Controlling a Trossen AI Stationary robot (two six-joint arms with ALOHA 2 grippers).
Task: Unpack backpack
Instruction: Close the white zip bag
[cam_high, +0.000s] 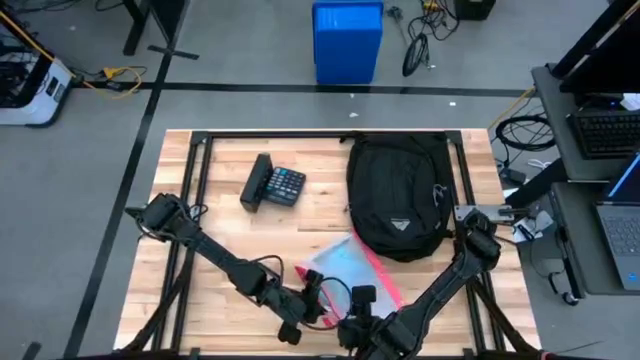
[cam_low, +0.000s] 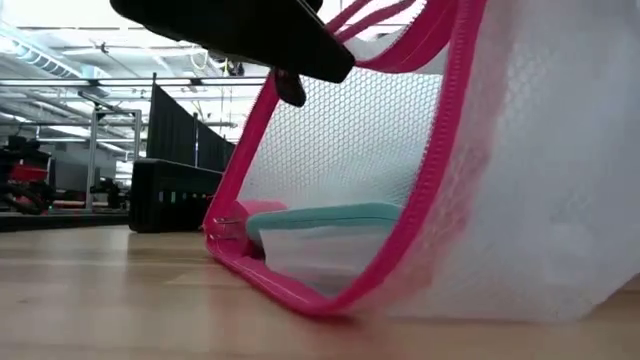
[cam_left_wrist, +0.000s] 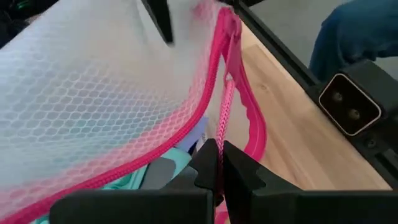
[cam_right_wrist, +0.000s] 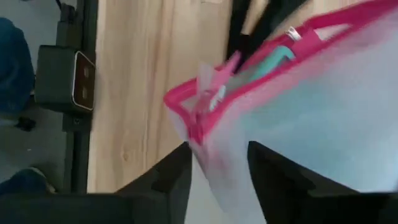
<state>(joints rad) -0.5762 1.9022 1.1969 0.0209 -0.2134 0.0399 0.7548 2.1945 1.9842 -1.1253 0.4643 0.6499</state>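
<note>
The black backpack (cam_high: 398, 195) lies at the far right of the table, and neither gripper touches it. Near the front edge is a clear mesh pouch (cam_high: 345, 265) with a pink zip (cam_low: 240, 170). It is tipped up with its lower pink edge (cam_low: 300, 298) on the wood and a teal item (cam_low: 320, 215) inside. My left gripper (cam_left_wrist: 219, 168) is shut on the zip's pink cord. My right gripper (cam_right_wrist: 219, 168) is open, one finger on each side of the pouch's corner (cam_right_wrist: 199, 124). Whether it touches the corner, I cannot tell. My left gripper pinches the pink pull cord (cam_left_wrist: 221, 146) of the pouch's zip between its two fingers. The cord runs straight and taut from the fingers to the zip (cam_left_wrist: 227, 68). The pouch's open side stands raised while its lower edge stays on the table.
A black calculator (cam_high: 275, 185) lies at the far left of the table. A black frame (cam_high: 300, 135) rims the tabletop, and a small camera box (cam_left_wrist: 349, 102) sits at the near edge. A blue bin (cam_high: 347, 40) stands on the floor beyond. A person's blue-clad leg (cam_left_wrist: 354, 31) shows beside the table.
</note>
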